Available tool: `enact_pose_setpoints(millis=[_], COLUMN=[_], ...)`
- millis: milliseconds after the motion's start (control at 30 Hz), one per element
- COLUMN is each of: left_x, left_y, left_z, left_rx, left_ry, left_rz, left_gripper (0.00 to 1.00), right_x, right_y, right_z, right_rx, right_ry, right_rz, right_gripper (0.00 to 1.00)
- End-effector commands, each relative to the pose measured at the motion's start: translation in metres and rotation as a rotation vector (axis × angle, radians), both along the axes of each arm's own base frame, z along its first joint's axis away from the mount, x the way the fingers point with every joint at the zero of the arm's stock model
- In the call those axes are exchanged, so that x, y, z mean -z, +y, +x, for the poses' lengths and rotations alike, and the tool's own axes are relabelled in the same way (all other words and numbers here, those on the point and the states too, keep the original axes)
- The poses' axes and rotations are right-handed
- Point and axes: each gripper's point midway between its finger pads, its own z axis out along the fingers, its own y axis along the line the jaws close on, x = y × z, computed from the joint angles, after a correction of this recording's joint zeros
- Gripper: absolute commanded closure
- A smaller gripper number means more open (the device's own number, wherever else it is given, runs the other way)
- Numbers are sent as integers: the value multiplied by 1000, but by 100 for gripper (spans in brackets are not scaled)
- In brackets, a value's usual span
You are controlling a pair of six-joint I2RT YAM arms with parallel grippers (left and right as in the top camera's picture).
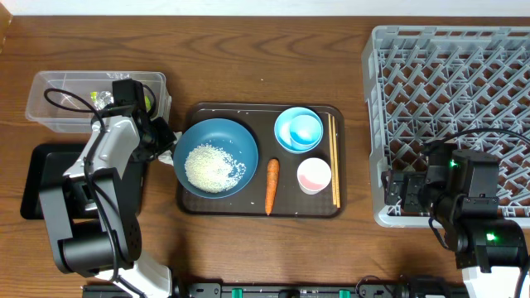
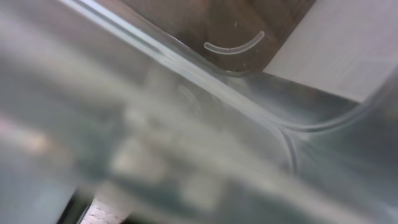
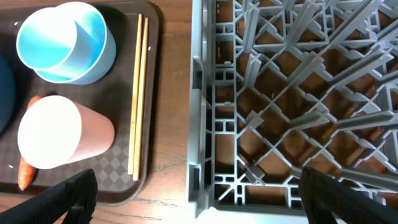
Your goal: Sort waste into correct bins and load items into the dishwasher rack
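My left gripper (image 1: 132,93) is down at the crumpled white paper between the clear tub (image 1: 58,89) and the dark-blue bowl, and the arm hides its jaws. The left wrist view is a blur through the tub's clear wall (image 2: 261,115), and no fingers show there. Something silver, like foil (image 1: 103,99), lies in the tub. The black bin tray (image 1: 41,178) lies under the left arm. Rice (image 1: 211,165) sits in the dark-blue bowl (image 1: 240,141). Beside it are the carrot (image 1: 271,185), light-blue bowls (image 1: 298,130), the cup (image 1: 314,175) and chopsticks (image 1: 334,161). My right gripper (image 3: 208,208) stands open over the dishwasher rack's (image 1: 451,99) left wall.
The brown serving tray (image 1: 195,203) holds the dishes at the table's middle. A strip of bare wood (image 3: 174,93) separates this tray from the rack (image 3: 280,93). Cables trail over the rack's lower right part near the right arm.
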Motion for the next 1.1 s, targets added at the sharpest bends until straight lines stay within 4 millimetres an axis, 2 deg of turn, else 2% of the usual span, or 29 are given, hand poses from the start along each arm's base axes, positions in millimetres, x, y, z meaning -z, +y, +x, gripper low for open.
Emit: enact_pose_setpoints(millis=[0, 33, 67, 233, 333, 433, 667, 733, 867, 967, 1067], left_x=[10, 10, 10, 9, -1, -23, -103, -129, -166, -180, -174], left_y=[0, 0, 0, 0, 0, -1, -1, 0, 5, 21, 35], left_z=[-8, -8, -8, -7, -9, -11, -13, -9, 9, 25, 39], left_rx=[6, 6, 6, 6, 6, 6, 5, 5, -1, -38, -71], left_ry=[38, 38, 38, 34, 21, -12, -222, -319, -487, -566, -572], left_rz=[0, 1, 0, 1, 4, 9, 48, 66, 105, 186, 245], left_gripper=[85, 93, 94, 94, 94, 94, 94, 94, 94, 94, 94], right_x=[-9, -9, -9, -9, -9, -9, -9, -9, -9, -9, -9], right_y=[0, 0, 0, 0, 0, -1, -3, -3, -3, -3, -3], right_z=[3, 3, 3, 3, 3, 3, 4, 4, 4, 4, 4], right_rx=[6, 6, 6, 6, 6, 12, 18, 18, 18, 18, 18], right_ry=[-24, -24, -24, -24, -25, -25, -28, -28, -28, -27, -27], right_rz=[10, 10, 10, 10, 10, 3, -4, -4, -4, -4, -4], right_gripper=[1, 1, 1, 1, 1, 1, 1, 1, 1, 1, 1])
